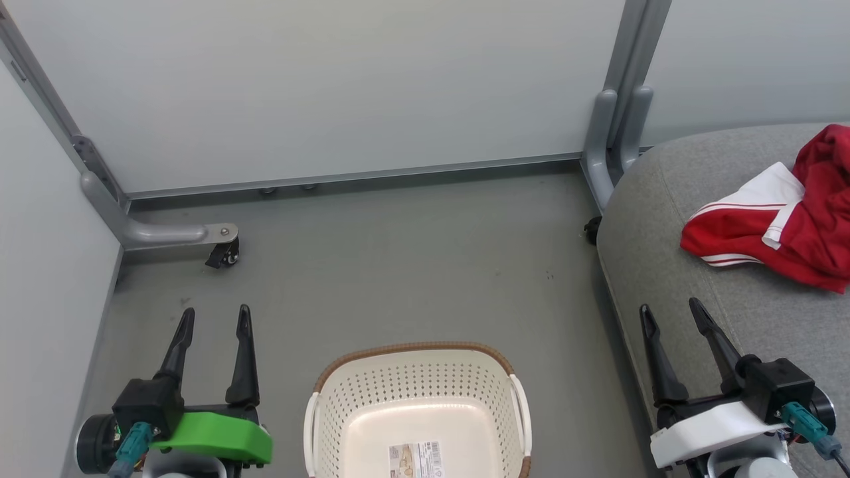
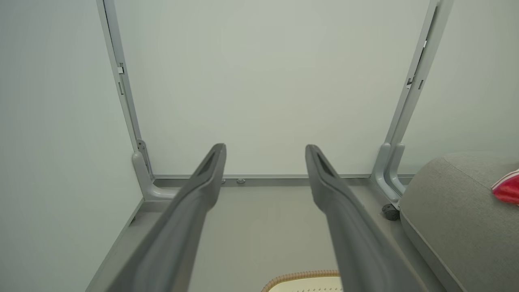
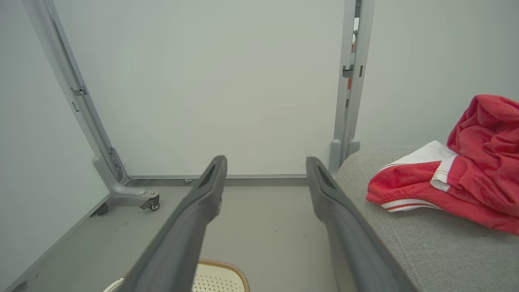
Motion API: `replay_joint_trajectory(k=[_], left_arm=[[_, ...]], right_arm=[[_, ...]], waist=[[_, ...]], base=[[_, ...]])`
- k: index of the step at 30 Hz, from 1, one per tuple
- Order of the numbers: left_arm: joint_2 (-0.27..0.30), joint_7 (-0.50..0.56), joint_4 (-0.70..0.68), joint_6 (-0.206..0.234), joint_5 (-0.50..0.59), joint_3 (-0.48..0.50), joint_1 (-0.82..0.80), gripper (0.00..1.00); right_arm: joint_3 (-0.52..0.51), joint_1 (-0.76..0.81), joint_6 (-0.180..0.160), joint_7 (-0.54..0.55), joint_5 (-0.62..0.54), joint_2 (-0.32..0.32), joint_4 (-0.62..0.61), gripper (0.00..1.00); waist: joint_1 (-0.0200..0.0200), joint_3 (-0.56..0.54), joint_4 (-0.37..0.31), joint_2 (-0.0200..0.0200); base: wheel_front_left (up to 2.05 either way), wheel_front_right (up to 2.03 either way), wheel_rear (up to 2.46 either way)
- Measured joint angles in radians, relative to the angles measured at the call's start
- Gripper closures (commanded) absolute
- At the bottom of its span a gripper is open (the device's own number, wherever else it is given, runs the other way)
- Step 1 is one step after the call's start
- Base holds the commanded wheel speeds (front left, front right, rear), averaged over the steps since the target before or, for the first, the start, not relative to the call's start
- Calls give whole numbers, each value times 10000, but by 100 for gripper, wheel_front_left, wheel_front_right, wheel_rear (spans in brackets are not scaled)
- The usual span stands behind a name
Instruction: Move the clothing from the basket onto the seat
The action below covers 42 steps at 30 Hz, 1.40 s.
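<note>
Basket (image 1: 372, 392) on floor (image 1: 412, 265), nothing inside (bottom label (image 1: 416, 459) bare). Clothing (image 1: 783, 232) heaped on seat (image 1: 664, 212) — transfer looks complete. Left gripper (image 1: 216, 311), right gripper (image 1: 669, 307): jaws apart, holding nothing.

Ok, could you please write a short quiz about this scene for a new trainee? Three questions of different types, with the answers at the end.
1. True or false: the cream-white perforated plastic basket holds a garment.
2. Where does the red-and-white sports clothing lie?
A) on the grey floor
B) on the light-grey fabric seat cushion
C) in the basket
3. Fill in the missing word: the left gripper and the right gripper both stand ____, holding nothing.

Key: 1 false; 2 B; 3 open.
</note>
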Motion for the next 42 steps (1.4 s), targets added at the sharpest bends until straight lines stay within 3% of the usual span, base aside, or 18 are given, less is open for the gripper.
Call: replay_joint_trajectory(k=[1,2,8,42], left_arm=[[-4,0,10,-12,21,15,-1,0],[-10,0,13,-42,27,23,-2,100],[-61,44,520,-42,-50,-36,149,100],[-288,1534,382,-169,-5450,777,58,100]], right_arm=[[-4,-1,0,0,2,0,0,0],[-12,-1,0,0,4,0,0,100],[36,169,0,27,42,92,481,100],[-282,-251,0,1421,5868,2,976,100]], waist=[[0,3,2,0],[0,7,5,1],[0,12,-1,0],[0,68,-213,1]], base=[[0,0,0],[0,0,0],[0,0,0],[0,0,0]])
